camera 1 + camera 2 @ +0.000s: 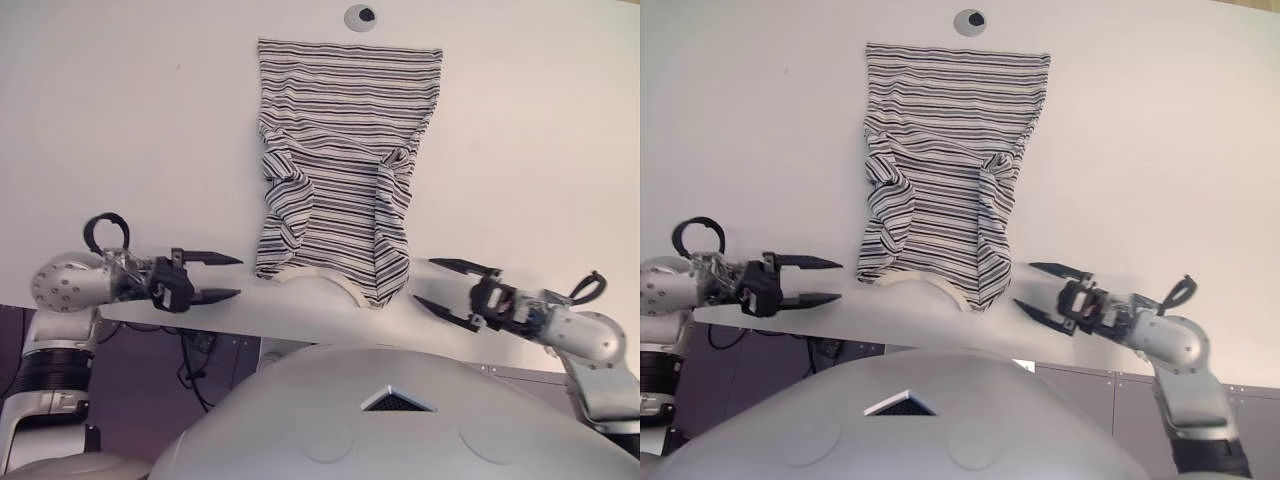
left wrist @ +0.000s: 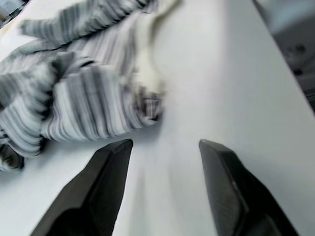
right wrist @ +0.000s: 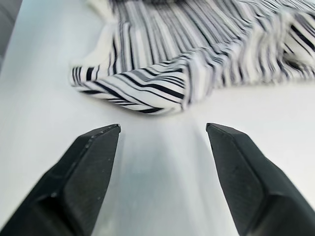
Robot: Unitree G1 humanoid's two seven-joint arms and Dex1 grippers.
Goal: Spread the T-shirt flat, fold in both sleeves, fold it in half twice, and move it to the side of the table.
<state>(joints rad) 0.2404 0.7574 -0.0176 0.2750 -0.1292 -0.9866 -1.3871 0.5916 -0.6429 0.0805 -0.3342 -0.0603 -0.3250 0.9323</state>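
Left claw (image 1: 238, 277) and right claw (image 1: 424, 281) spread, empty, flanking the shirt (image 1: 340, 130) on the worktop (image 1: 120, 130); pinching one layer only could spill the tucked sleeves (image 1: 285, 188).

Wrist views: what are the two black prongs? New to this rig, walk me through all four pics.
This is a humanoid robot with two arms, each ending in a two-fingered hand. The two wide pictures come from a stereo camera on its head, looking down over the arms: one scene, shown twice. The other two come from a camera on each wrist; the black prongs are that hand's own fingers. On the white table lies a striped T-shirt, sleeves folded in over the body, collar toward the robot. A small round disc sits beyond its far hem. The left hand and right hand flank the collar end, both open, holding nothing.
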